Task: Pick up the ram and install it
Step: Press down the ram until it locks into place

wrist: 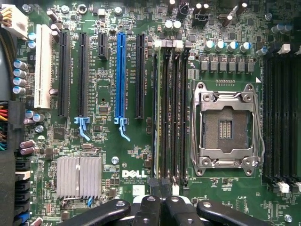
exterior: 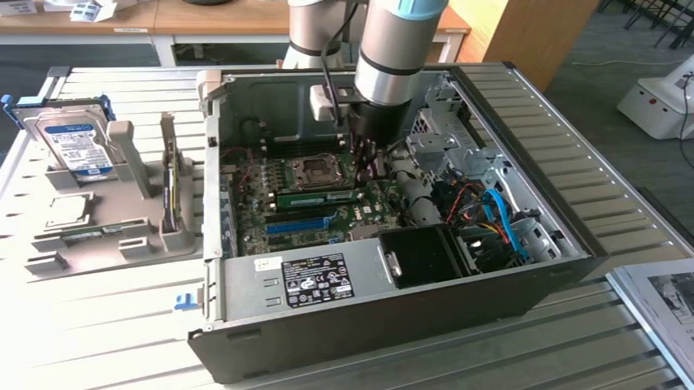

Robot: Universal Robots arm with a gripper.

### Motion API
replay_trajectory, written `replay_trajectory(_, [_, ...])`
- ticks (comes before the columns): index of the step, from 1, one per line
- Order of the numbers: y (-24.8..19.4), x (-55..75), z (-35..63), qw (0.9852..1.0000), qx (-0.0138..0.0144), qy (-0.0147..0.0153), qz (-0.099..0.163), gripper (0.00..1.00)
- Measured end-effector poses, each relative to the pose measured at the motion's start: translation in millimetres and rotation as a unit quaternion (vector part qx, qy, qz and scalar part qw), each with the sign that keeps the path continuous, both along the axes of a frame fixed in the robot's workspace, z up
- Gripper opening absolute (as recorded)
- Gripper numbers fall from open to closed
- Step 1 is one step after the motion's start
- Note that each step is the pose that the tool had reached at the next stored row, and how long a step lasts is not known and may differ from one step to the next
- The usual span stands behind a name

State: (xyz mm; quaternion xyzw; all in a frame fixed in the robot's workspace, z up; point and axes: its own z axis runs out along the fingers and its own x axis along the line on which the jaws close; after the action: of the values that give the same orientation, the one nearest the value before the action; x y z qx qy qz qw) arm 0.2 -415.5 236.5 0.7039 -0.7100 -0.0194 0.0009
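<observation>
The ram (exterior: pixel 320 196), a long green stick, stands on edge in a black slot of the motherboard (exterior: pixel 260 191), just beside the CPU socket (exterior: pixel 317 168). In the wrist view I look straight down on the ram (wrist: pixel 159 108) as a thin line in the outermost slot of the bank. My gripper (exterior: pixel 365 166) reaches down into the open computer case (exterior: pixel 542 268) over one end of the stick. The black fingers (wrist: pixel 149 209) are pressed together, so my gripper (wrist: pixel 160 203) is shut. Whether the fingertips touch the ram I cannot tell.
A bright blue slot (wrist: pixel 121 75) and black expansion slots lie beside the ram slots. The power supply (exterior: pixel 314 280), a black fan shroud (exterior: pixel 423 256) and blue and red cables (exterior: pixel 499 215) crowd the case. Outside it, a grey holder (exterior: pixel 103 236) carries a hard drive (exterior: pixel 76 142) and an upright card (exterior: pixel 168 187).
</observation>
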Motion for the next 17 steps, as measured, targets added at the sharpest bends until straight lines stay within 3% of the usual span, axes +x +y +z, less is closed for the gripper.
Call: replay_trajectory(17, [0.0, -0.4, 7.4, 1.0, 0.0, 0.0003, 0.0, 0.1])
